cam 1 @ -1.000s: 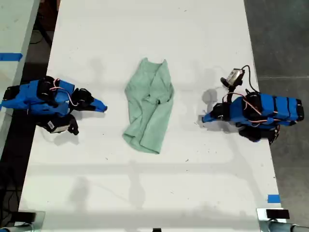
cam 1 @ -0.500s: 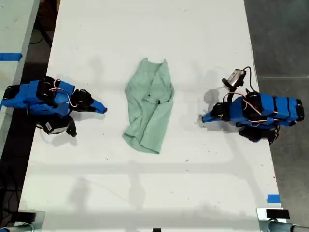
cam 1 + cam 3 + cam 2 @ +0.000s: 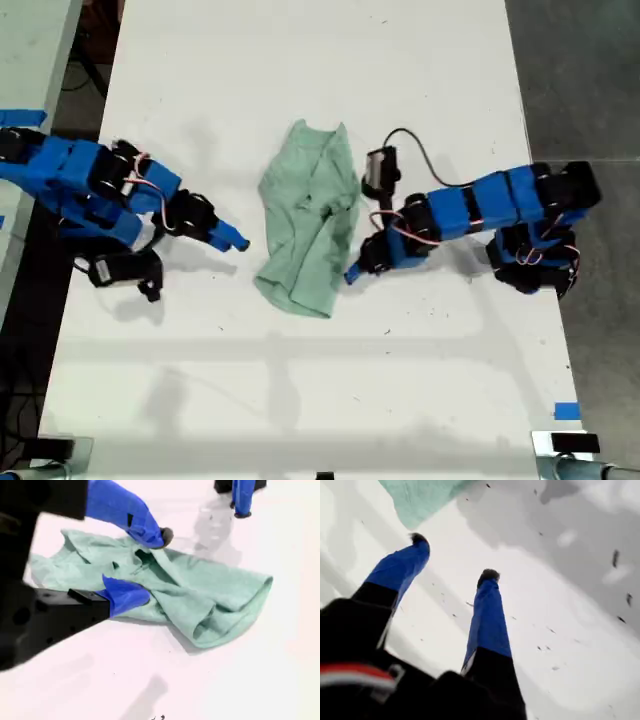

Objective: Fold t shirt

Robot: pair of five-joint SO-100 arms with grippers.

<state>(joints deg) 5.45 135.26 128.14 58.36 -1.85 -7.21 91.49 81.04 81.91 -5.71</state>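
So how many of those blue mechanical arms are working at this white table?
2. One blue arm reaches in from the exterior view's left, short of the pale mint-green fabric t shirt. The other blue arm reaches in from that view's right, its tip at the shirt's edge.

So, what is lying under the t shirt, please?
Only the white table shows around the t shirt, which lies crumpled on it in overlapping layers. Anything beneath the cloth is covered, so I cannot tell.

No text, label, brand or number can be read anywhere.
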